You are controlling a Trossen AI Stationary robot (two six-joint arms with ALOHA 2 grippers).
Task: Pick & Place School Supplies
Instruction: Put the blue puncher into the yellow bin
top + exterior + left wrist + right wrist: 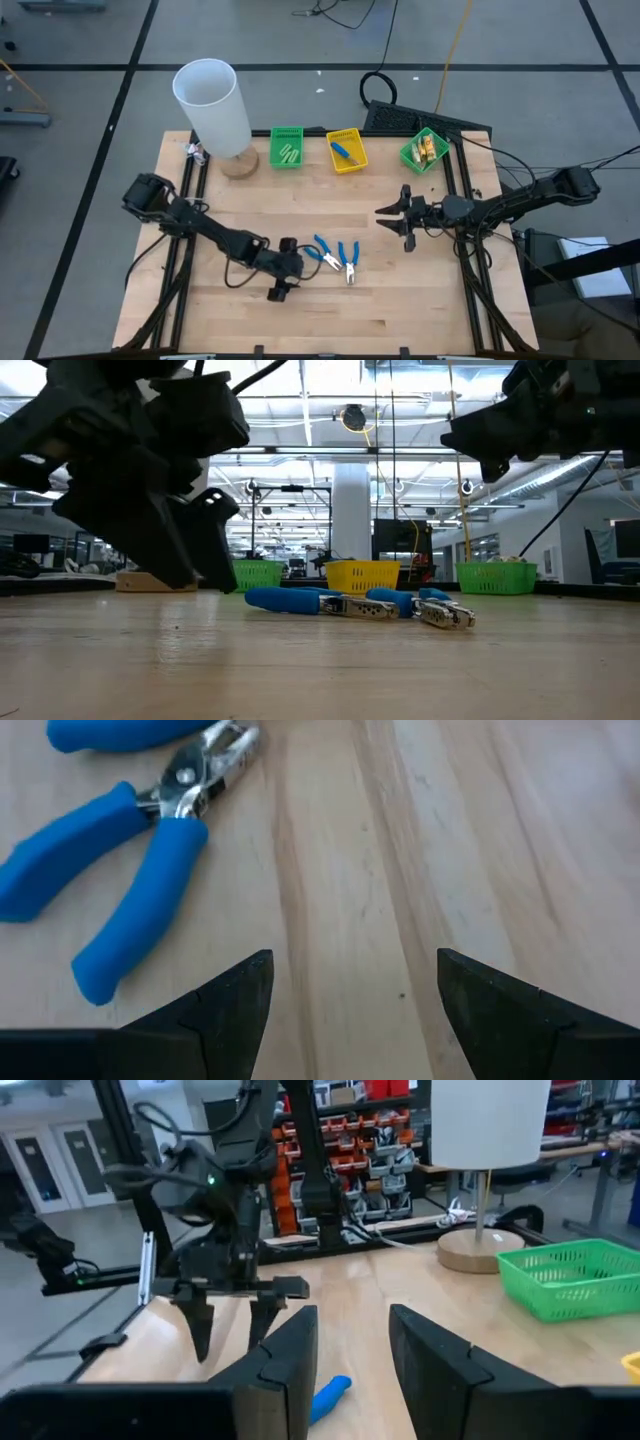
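Presently: left gripper (pixel 287 268), fingers spread wide and empty, low over the pale wooden table (pixel 400 300). Just beside it, two blue-handled metal pliers (pixel 339 257) lying close together. Risk: a closing finger catching one handle and skewing or pushing its neighbour. Farther off, right gripper (pixel 398 217), partly open, empty, raised. Beyond, along the table's far edge: green slotted plastic bin (pixel 287 148) holding light-green pieces; yellow slotted bin (pixel 347 151) holding one blue-handled tool; second green bin (pixel 424 150) holding yellow-orange sticks.
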